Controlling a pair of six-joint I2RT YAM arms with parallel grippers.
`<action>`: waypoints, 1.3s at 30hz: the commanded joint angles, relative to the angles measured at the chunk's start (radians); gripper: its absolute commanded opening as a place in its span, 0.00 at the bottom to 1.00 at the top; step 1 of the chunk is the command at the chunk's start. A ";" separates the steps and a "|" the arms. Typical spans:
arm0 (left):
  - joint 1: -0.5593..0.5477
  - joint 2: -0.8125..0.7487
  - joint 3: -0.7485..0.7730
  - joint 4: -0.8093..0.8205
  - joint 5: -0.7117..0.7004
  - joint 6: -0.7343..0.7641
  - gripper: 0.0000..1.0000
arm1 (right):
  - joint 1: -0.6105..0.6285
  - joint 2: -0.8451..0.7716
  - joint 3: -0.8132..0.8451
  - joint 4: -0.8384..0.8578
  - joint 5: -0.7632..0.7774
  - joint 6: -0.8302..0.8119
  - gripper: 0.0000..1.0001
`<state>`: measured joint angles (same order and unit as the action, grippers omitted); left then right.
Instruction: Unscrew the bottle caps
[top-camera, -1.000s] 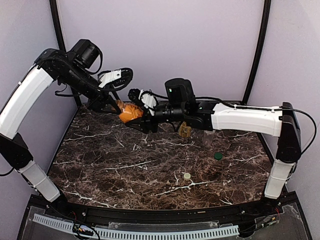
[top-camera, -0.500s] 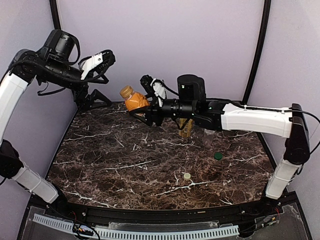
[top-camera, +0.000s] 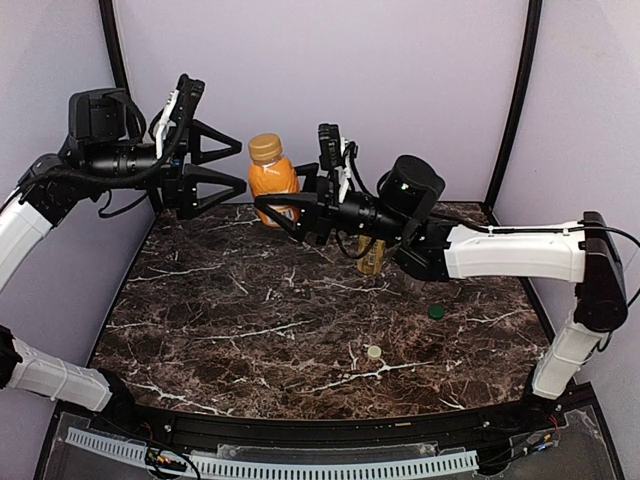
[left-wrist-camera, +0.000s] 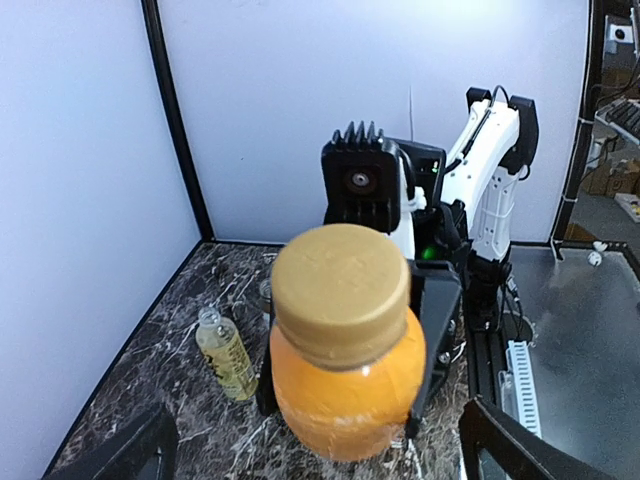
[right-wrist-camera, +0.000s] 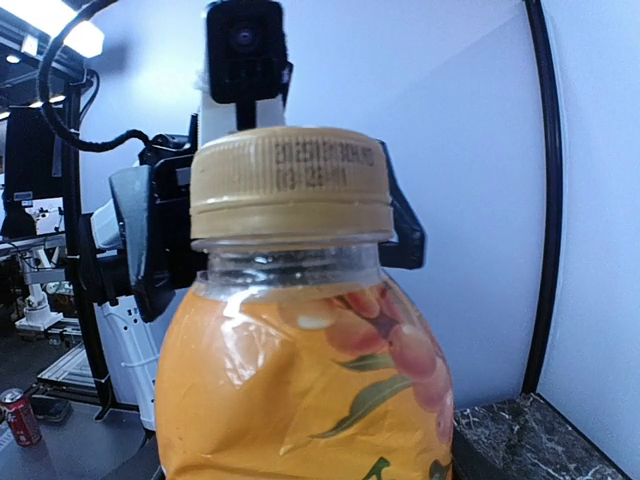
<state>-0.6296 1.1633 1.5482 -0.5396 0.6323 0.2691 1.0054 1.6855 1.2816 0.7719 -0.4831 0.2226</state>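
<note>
The squat orange bottle is upright in the air above the table's back, and my right gripper is shut on its body from the right. Its golden tan cap sits on the neck, seen close in the left wrist view and in the right wrist view. My left gripper is open, its fingers spread just left of the cap and apart from it. A dark green cap and a pale cream cap lie loose on the table. The yellow-labelled bottle stands capless behind the right arm.
The dark marble table is walled by pale panels with black posts at the back corners. The right arm stretches across the back right, above the standing yellow-labelled bottle.
My left gripper has let go of the orange bottle's cap, opened wide and moved up. The right arm has lifted the bottle and tipped it upright.
</note>
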 joint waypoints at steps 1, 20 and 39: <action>-0.001 0.026 -0.030 0.239 0.135 -0.164 0.99 | 0.017 0.026 0.039 0.080 -0.053 0.016 0.28; -0.025 0.032 -0.086 0.331 0.172 -0.243 0.22 | 0.034 0.062 0.111 -0.013 -0.072 -0.010 0.27; -0.029 0.006 -0.076 0.070 -0.001 0.047 0.01 | 0.010 -0.058 0.304 -0.807 -0.071 -0.358 0.99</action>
<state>-0.6594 1.1847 1.4723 -0.3859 0.6670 0.2314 1.0206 1.6360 1.5097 0.1116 -0.5671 -0.0795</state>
